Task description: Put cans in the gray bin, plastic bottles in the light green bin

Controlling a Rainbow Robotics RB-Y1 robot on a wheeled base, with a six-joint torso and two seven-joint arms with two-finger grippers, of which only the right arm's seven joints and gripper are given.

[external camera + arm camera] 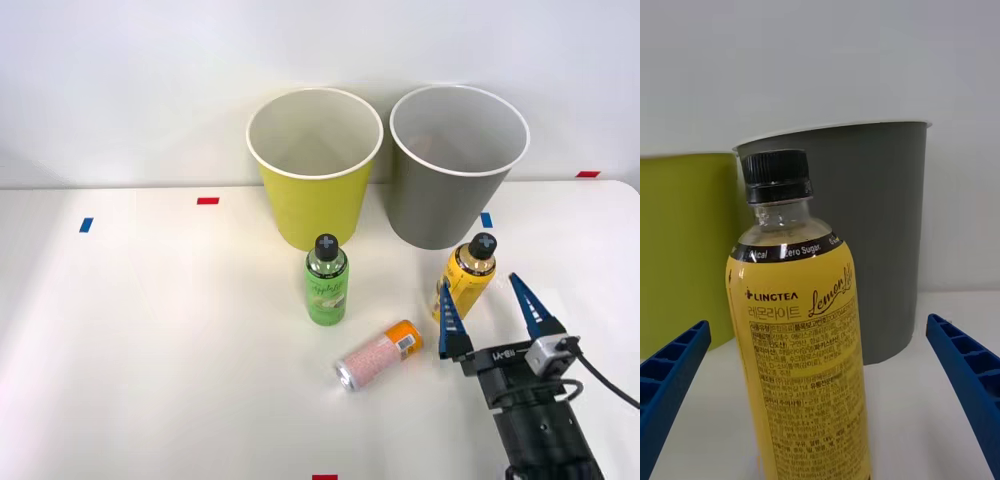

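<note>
Standing side by side at the back of your worktop are the light green bin and gray bin. Before them stand the green bottle and yellow bottle; the can lies between. Your right gripper has its fingers spread, released, flanking the yellow bottle.

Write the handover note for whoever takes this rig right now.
Right hand: open, low over the table, fingers either side of the yellow bottle but not closed on it.
Yellow bottle: upright in front of the gray bin.
Green bottle: upright in front of the light green bin.
Can: lying on its side on the table, between the two bottles and nearer the robot.
Done: nothing visibly binned yet.
Left: both bottles into the light green bin, the can into the gray bin.
</note>
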